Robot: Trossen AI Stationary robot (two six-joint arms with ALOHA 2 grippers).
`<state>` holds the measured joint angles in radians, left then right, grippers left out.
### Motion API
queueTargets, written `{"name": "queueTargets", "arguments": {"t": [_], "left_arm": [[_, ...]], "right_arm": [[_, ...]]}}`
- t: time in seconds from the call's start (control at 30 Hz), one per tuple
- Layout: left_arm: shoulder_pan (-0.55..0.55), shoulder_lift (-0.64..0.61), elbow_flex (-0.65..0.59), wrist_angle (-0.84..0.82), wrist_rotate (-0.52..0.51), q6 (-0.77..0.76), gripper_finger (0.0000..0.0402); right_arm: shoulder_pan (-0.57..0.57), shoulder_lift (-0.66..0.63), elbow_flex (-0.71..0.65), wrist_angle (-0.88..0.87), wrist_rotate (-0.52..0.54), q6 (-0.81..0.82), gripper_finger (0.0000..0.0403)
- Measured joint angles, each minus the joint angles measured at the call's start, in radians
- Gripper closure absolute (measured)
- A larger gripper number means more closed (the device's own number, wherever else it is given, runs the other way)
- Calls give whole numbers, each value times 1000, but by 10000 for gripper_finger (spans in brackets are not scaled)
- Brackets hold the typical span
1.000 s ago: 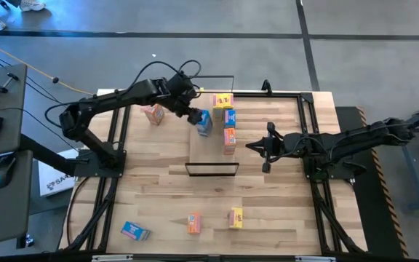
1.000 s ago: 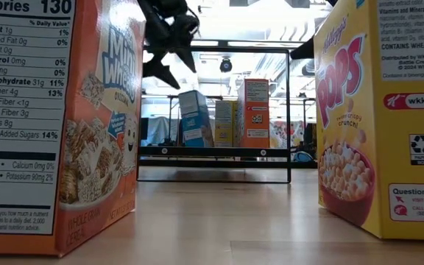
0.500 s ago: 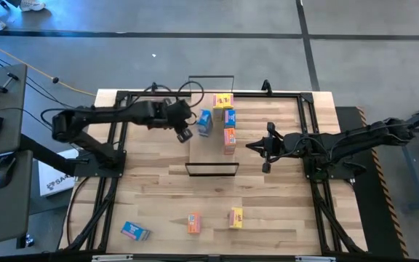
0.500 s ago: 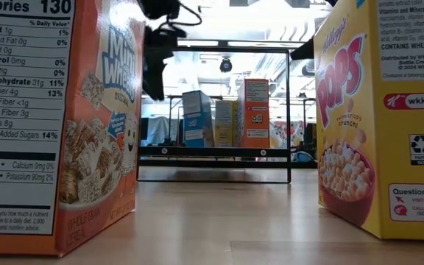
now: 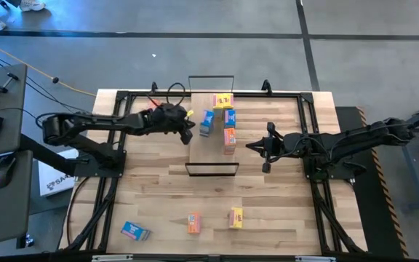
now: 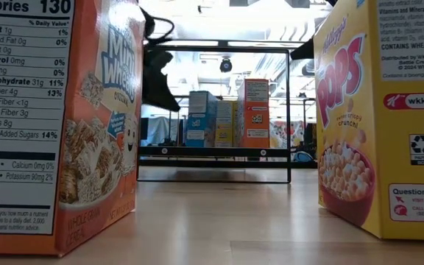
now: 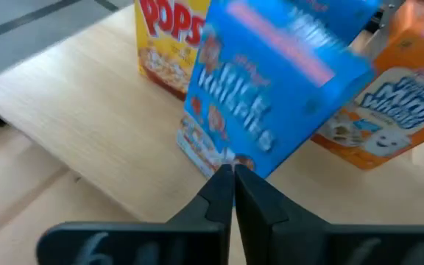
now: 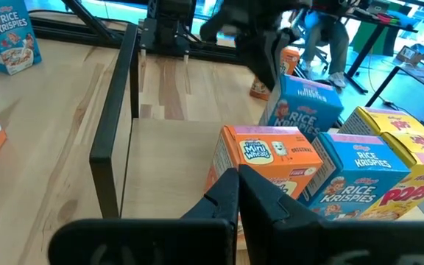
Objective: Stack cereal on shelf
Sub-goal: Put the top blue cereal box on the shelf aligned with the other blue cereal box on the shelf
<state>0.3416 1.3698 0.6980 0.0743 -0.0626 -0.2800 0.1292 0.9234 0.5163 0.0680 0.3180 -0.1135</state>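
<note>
High view, starting at the tabletop's near edge: leaving three loose cereal boxes waiting there. Farther in, working at the shelf's left edge with the left gripper pressed shut on nothing, tips just short of the tilted blue box. Probably squaring it up: pushing low and gently, avoiding toppling the boxes beside it. Resting the right gripper, likewise closed and empty, off the shelf's right edge. Blurring in the left wrist view, hiding whether the tips are touching the box.
</note>
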Motion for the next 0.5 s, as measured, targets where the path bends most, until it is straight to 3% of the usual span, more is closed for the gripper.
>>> {"name": "queueTargets", "arguments": {"t": [0.5], "left_arm": [[-11, 193, -6, 306, 33, -48, 397]], "right_arm": [[0, 0, 0, 2, 0, 0, 403]]}}
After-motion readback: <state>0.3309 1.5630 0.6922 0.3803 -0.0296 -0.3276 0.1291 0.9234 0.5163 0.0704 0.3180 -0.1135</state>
